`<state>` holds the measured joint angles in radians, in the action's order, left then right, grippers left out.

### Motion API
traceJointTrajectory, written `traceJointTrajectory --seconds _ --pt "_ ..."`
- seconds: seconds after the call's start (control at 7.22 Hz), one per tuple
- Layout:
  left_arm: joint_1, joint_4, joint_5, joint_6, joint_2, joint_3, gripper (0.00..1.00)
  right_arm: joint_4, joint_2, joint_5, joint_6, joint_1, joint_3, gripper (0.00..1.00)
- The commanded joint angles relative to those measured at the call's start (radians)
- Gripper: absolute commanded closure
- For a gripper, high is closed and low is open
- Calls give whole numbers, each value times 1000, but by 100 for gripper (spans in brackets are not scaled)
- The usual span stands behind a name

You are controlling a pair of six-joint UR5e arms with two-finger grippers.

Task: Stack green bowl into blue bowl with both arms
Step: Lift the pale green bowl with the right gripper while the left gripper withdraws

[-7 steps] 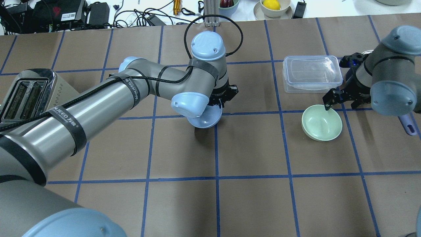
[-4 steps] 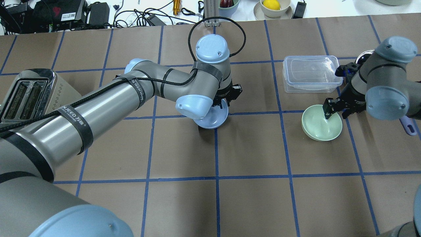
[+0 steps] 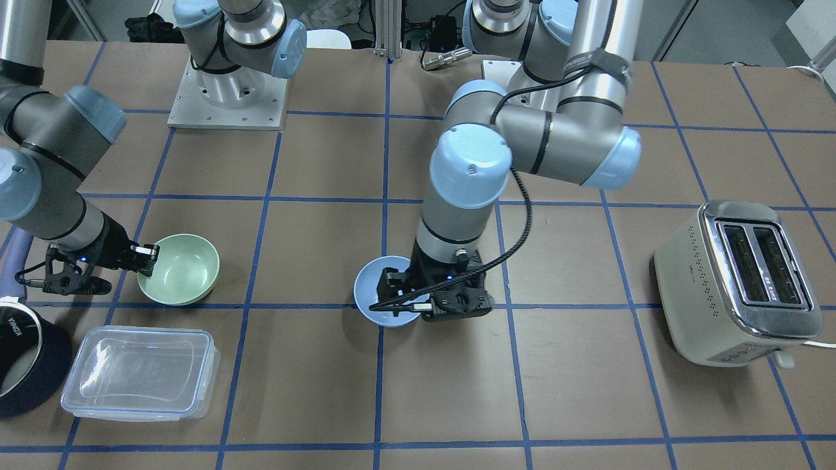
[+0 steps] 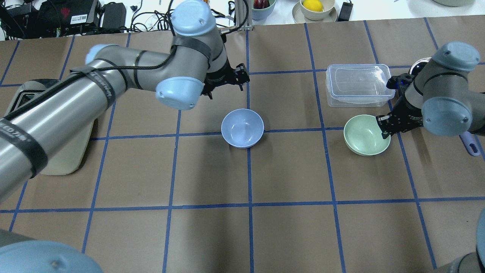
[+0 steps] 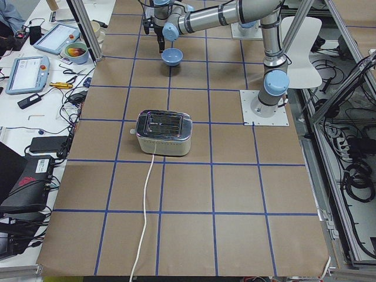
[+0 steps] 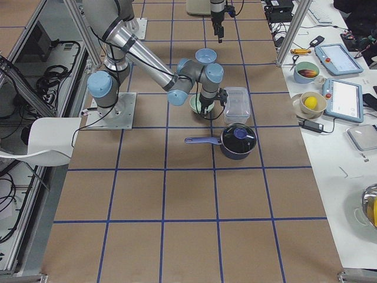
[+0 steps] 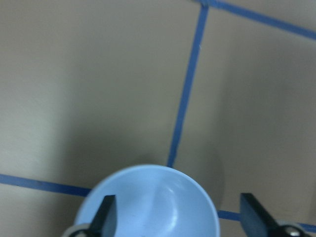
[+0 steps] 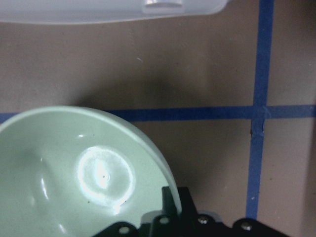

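Observation:
The blue bowl [image 4: 242, 128] sits upright on the table's centre, on a blue tape line. My left gripper [image 4: 226, 81] is open and empty, past the bowl on its far side. In the left wrist view its spread fingers [image 7: 106, 217] frame the blue bowl [image 7: 148, 207] from above. The front view shows the left gripper [image 3: 431, 297] over the blue bowl's [image 3: 379, 294] rim. The green bowl [image 4: 365, 135] is to the right. My right gripper [image 4: 383, 127] is shut on its right rim. The right wrist view shows the rim [image 8: 158, 163] between the jaws.
A clear lidded container [image 4: 359, 84] stands just beyond the green bowl. A dark navy saucepan [image 6: 237, 140] with a purple handle stands partly under the right arm. A toaster [image 3: 741, 281] stands at the far left, partly under the left arm.
My left gripper has let go of the blue bowl and moved away toward the far left. My right gripper has shut on the green bowl's rim, and the bowl has shifted slightly.

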<state>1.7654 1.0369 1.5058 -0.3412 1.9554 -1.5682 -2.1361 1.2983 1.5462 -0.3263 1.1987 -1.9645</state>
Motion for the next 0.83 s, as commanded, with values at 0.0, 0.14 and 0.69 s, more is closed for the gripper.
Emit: traceJointTrajectory --seconds 0.0,0.14,0.69 --pt "-154 163 -13 278 -140 2 0 161 33 -56 102 42 129 100" --pt "-181 269 -3 359 -194 0 0 279 33 -107 145 91 238 100" --pt "-193 449 -3 395 -351 2 0 201 -88 -203 607 446 374 100"
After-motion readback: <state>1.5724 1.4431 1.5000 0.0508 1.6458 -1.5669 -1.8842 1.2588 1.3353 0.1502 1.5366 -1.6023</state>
